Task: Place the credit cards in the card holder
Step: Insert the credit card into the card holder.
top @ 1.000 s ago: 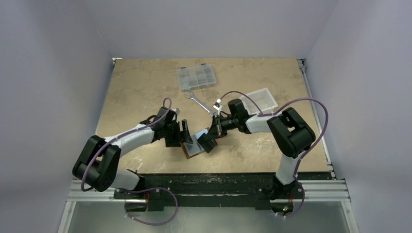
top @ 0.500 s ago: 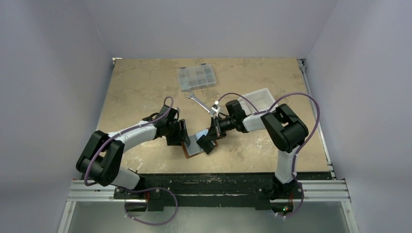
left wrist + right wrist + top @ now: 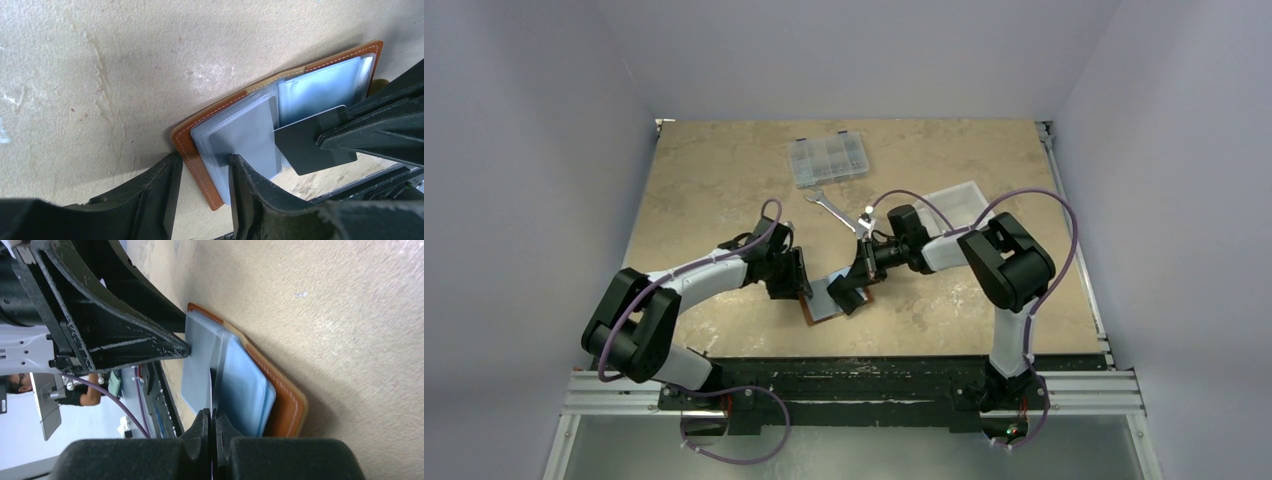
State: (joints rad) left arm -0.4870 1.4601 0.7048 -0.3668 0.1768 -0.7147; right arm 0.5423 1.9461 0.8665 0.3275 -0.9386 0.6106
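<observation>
The card holder [image 3: 822, 302] lies open near the table's front edge, brown leather [image 3: 192, 152] with clear sleeves; a pale grey card [image 3: 247, 132] sits in one sleeve. My left gripper [image 3: 202, 162] stands over its left end with jaws apart: one fingertip [image 3: 234, 162] presses on the sleeves, the other touches the table beside the leather edge. My right gripper [image 3: 211, 420] is shut on a thin card, seen edge-on [image 3: 211, 390] and as a dark rectangle [image 3: 312, 145] in the left wrist view. It holds the card tilted over the holder's [image 3: 287, 400] middle fold.
A clear compartment box [image 3: 829, 160] stands at the back. A silver wrench [image 3: 832, 210] lies behind the grippers. A white bin [image 3: 959, 203] sits at the right behind the right arm. The table's front edge runs just below the holder.
My right gripper has moved a little left with the card, closer over the holder, and its elbow has swung left. My left gripper has narrowed slightly and stayed on the holder.
</observation>
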